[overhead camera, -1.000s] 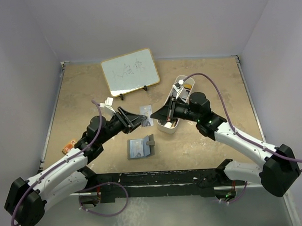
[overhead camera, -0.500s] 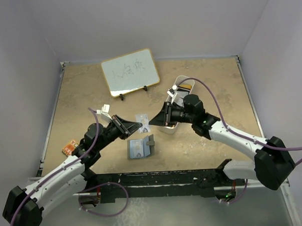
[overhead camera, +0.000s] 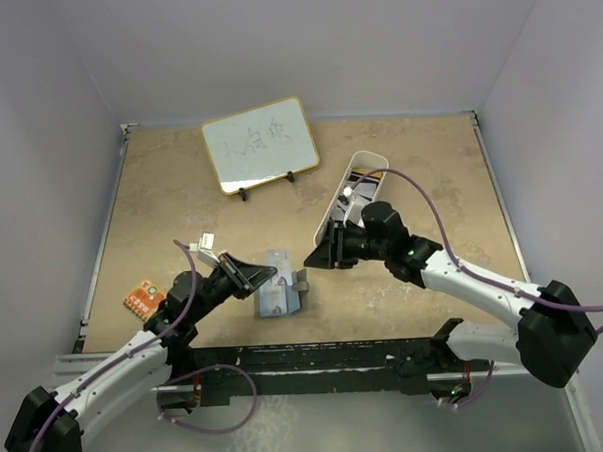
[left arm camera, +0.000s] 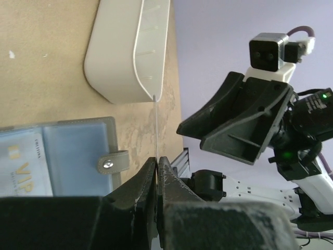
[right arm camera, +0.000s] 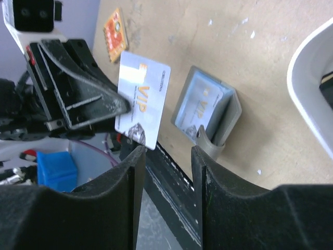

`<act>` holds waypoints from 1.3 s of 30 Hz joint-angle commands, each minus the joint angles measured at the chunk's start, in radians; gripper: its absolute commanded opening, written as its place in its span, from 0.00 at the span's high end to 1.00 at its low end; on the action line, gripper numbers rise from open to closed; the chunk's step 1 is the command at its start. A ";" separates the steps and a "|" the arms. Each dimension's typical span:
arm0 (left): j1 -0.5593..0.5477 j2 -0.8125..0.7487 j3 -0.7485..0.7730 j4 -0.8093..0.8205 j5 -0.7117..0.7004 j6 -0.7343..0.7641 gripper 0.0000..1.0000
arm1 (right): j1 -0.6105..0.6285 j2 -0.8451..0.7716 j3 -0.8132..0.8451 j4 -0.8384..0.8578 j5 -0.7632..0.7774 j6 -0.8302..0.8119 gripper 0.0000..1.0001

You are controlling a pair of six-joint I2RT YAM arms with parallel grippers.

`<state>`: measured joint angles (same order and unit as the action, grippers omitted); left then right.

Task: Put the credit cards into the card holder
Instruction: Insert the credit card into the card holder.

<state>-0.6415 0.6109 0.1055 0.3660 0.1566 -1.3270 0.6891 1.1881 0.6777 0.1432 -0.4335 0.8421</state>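
Since a second ago both arms have drawn back toward the near edge of the tan table [overhead camera: 180,191]. A whiteboard [overhead camera: 258,143] stands at the back, and a long white tray [overhead camera: 354,174] lies right of centre. The right gripper [overhead camera: 313,258] is empty, its fingers apart. The left gripper [overhead camera: 269,275] is pinched tight on a white-grey VIP card [right arm camera: 141,99], held on edge close to the open card holder [overhead camera: 280,299]. A second card [right arm camera: 200,107] sits in the holder's blue pocket.

You have a left arm [overhead camera: 117,359] and right arm [overhead camera: 484,286]: white shells, black joints, a purple cable [overhead camera: 421,187] each. Your left tool [left arm camera: 157,161] and right tool [right arm camera: 167,156]: black angular fingers [right arm camera: 104,208].
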 commanded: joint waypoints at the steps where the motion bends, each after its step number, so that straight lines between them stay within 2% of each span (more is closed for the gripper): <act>1: 0.005 -0.034 -0.050 0.043 -0.021 -0.008 1.00 | 0.091 -0.019 0.054 -0.139 0.134 -0.062 0.58; 10: 0.005 -0.080 -0.092 -0.028 -0.025 0.016 1.00 | 0.327 0.081 0.168 -0.284 0.406 -0.077 0.60; 16: 0.005 -0.104 -0.105 -0.065 -0.036 0.033 1.00 | 0.402 0.174 0.261 -0.362 0.515 -0.091 0.59; 26: 0.005 -0.024 -0.133 -0.022 -0.021 0.047 1.00 | 0.418 0.273 0.319 -0.449 0.634 -0.124 0.59; 39: 0.005 0.092 -0.141 0.059 0.000 0.046 1.00 | 0.418 0.324 0.271 -0.455 0.660 -0.085 0.61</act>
<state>-0.6415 0.6861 0.0101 0.3466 0.1383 -1.3117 1.1042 1.5208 0.9619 -0.3050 0.1921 0.7372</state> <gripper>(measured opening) 0.003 0.396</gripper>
